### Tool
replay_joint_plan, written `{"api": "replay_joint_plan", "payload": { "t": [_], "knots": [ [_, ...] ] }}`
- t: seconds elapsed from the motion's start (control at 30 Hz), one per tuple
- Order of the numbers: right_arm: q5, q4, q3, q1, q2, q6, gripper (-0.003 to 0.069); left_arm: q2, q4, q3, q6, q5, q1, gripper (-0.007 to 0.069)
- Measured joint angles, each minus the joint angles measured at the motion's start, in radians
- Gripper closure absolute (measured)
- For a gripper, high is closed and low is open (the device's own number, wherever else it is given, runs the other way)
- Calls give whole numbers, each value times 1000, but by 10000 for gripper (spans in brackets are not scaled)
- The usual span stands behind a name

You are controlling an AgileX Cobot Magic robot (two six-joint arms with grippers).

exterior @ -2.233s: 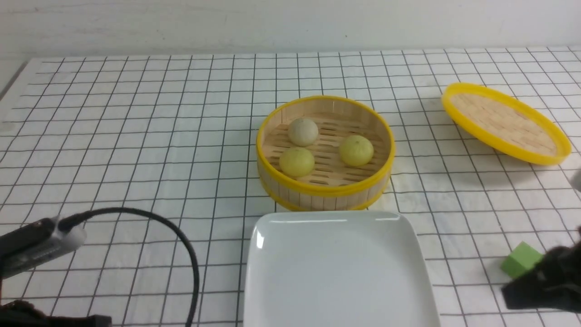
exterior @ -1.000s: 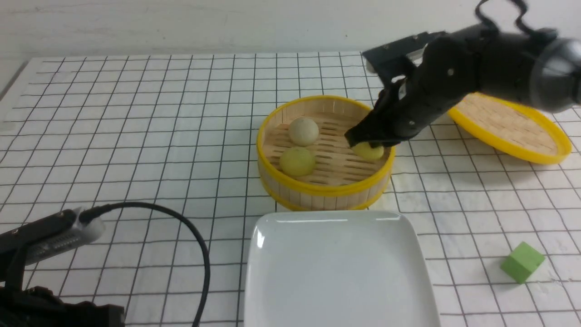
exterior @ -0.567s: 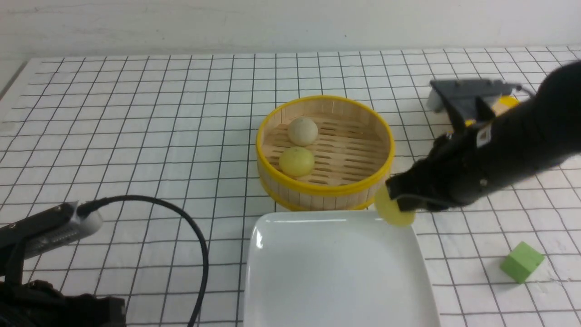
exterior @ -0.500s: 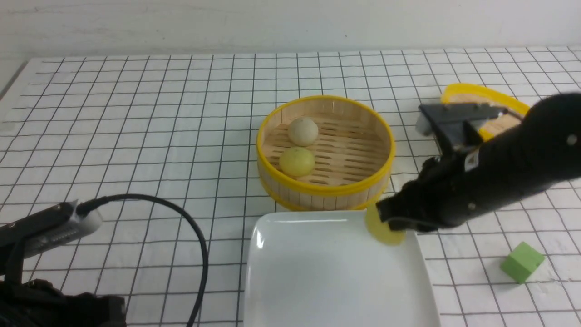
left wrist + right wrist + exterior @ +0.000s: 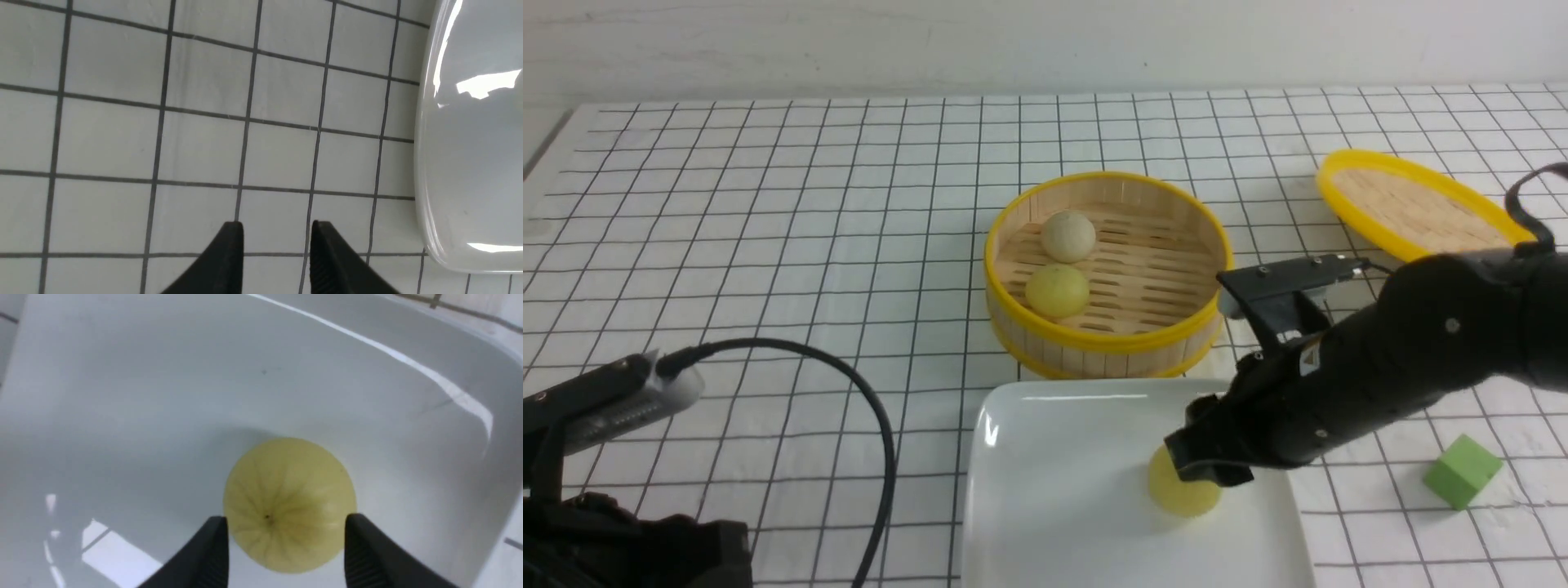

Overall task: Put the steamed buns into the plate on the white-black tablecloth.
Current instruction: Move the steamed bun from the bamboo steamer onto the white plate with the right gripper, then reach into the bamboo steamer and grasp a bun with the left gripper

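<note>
Smooth pale-yellow bun point(image 5: 288, 490), dome up, radial pleats, on glossy white square plate point(image 5: 1054, 474), right gripper point(image 5: 286, 517) opening round it, left gripper point(image 5: 278, 223) slightly apart over gridded tablecloth point(image 5: 122, 134).

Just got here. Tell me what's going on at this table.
The right arm's tool is opening around a yellow-green bun, releasing it onto the white plate. A beige bun and a second yellow-green bun sit in the bamboo steamer behind the plate. The left tool hangs open and empty over the checked cloth beside the plate.
</note>
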State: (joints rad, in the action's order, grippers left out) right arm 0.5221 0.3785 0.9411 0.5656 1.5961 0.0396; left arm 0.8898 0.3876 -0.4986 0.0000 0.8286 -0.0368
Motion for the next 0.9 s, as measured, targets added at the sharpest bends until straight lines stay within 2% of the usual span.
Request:
{"api": "replay_joint_plan", "payload": {
  "t": [0.07,0.17,0.2,0.27,0.33,0.37,0.43,0.67,0.77,0.9],
  "knots": [
    [107,-26,45,-27,-64,0,279,0,2,0,0,-18,0,363],
    [246,-58,80,-60,-171,0,386,3,4,0,0,-40,0,388],
    [291,-77,82,-73,-208,0,442,9,3,0,0,-43,0,404],
    [424,-136,75,-92,-333,0,588,52,-17,-3,0,-47,0,477],
    [474,-159,64,-94,-379,0,635,79,-33,-11,0,-43,0,525],
    [520,-188,37,-95,-442,0,669,125,-42,-30,0,-28,0,578],
    [561,-204,-10,-97,-532,0,675,201,-37,-84,20,10,0,617],
    [570,-252,-190,-98,-740,0,676,353,106,-302,152,86,-13,622],
    [493,-310,-296,-98,-824,0,676,435,135,-437,189,91,-96,610],
    [367,-345,-393,-98,-890,0,676,552,124,-582,183,71,-229,557]
  ]
}}
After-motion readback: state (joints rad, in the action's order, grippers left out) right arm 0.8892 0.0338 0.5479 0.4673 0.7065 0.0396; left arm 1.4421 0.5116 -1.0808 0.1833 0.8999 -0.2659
